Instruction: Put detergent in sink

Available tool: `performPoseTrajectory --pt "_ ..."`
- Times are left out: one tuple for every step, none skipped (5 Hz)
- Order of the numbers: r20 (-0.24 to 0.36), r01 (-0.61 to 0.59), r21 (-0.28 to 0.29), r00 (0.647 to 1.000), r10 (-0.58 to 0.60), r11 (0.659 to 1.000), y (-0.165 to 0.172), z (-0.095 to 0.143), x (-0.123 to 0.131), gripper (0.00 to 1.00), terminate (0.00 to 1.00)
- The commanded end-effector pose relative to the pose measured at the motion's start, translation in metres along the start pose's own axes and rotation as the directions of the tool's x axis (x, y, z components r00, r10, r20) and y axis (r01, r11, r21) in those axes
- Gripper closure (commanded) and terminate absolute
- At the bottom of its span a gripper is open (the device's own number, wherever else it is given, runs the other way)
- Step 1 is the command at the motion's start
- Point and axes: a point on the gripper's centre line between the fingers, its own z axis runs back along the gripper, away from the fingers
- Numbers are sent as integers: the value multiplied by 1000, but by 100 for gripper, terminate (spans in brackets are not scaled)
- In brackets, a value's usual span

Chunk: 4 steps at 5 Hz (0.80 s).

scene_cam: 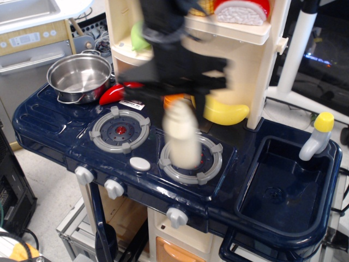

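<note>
The cream-white detergent jug (181,136) hangs in the air over the right burner (191,159), blurred by motion. My black gripper (182,93) is shut on its top from above; the cap and the fingertips are lost in the blur. The navy-blue sink (283,191) is at the right end of the toy kitchen, empty, with a moulded drain circle and a grey faucet with a yellow top (317,135) at its back right. The jug is left of the sink, about one burner's width from its near edge.
A steel pot (80,76) sits back left. A red pepper (112,94), an orange carrot, partly hidden, and a yellow banana (226,113) lie along the cream cabinet (229,60). The left burner (120,129) and the knobs (114,188) are along the front.
</note>
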Motion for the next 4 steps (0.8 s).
performPoseTrajectory --pt "-33 35 -145 999 -40 989 -69 6 -14 100 0" --pt "-65 69 -202 994 -83 977 -79 1 -19 100 0" --pt "-70 143 -244 984 -164 959 -80 -13 -12 100 0" --pt "-40 206 -287 973 -226 936 -81 -25 -7 0 0"
